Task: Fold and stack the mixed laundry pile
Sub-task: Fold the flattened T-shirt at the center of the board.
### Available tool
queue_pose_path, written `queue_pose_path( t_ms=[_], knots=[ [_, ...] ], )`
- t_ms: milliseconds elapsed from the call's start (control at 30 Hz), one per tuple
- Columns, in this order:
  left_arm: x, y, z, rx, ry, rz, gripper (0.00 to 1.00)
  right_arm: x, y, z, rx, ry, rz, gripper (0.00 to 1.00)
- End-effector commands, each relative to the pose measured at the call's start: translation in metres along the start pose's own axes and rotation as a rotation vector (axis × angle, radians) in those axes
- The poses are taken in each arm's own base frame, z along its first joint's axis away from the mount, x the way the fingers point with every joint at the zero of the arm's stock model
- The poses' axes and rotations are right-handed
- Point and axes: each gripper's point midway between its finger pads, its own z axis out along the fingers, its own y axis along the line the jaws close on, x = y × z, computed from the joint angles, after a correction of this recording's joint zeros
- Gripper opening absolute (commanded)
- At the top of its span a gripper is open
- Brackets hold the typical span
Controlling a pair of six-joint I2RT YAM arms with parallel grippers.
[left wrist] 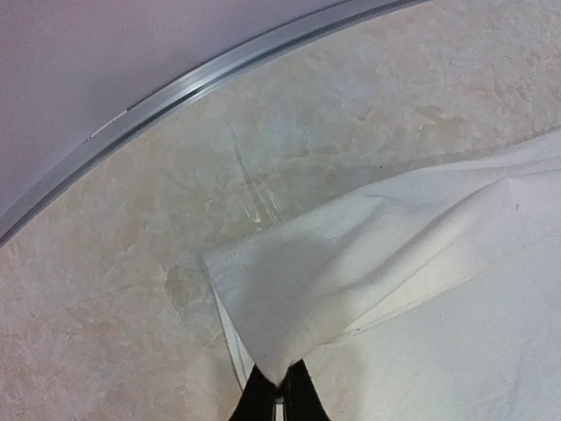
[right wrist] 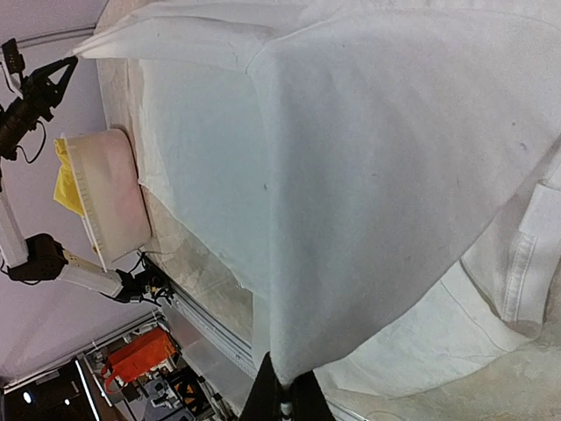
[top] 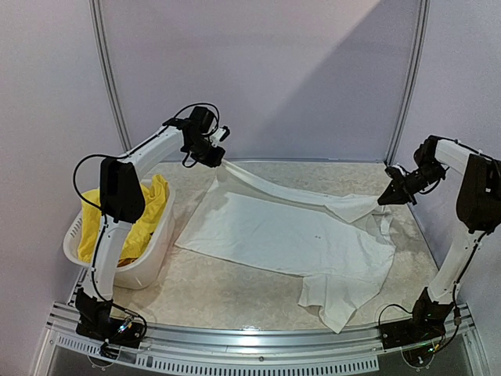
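Note:
A white T-shirt (top: 290, 235) lies spread across the middle of the table, its far edge lifted into a taut band between the two arms. My left gripper (top: 221, 159) is shut on the shirt's far-left corner (left wrist: 280, 333), held above the table near the back wall. My right gripper (top: 385, 199) is shut on the shirt's right end (right wrist: 351, 219), also raised. A sleeve (top: 333, 301) hangs toward the front edge. Yellow shorts (top: 145, 219) sit in the basket at the left; other laundry pieces are hidden from view.
A white slotted basket (top: 149, 262) stands at the left beside my left arm (top: 117, 196), also seen as the basket (right wrist: 110, 193) in the right wrist view. The metal rail (top: 258, 341) runs along the front edge. The straight back wall frame (left wrist: 219, 74) lies close behind the left gripper.

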Motion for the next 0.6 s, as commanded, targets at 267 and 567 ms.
queue_pose_path(
  t_ms=[267,567],
  knots=[
    [0.069,-0.003,0.013,0.045,0.235,0.001,0.0,0.03,-0.033,0.024,0.03,0.138,0.024,0.0],
    [0.092,0.017,0.005,-0.079,0.334,0.068,0.0,0.035,-0.046,0.031,0.052,0.192,0.015,0.0]
  ],
)
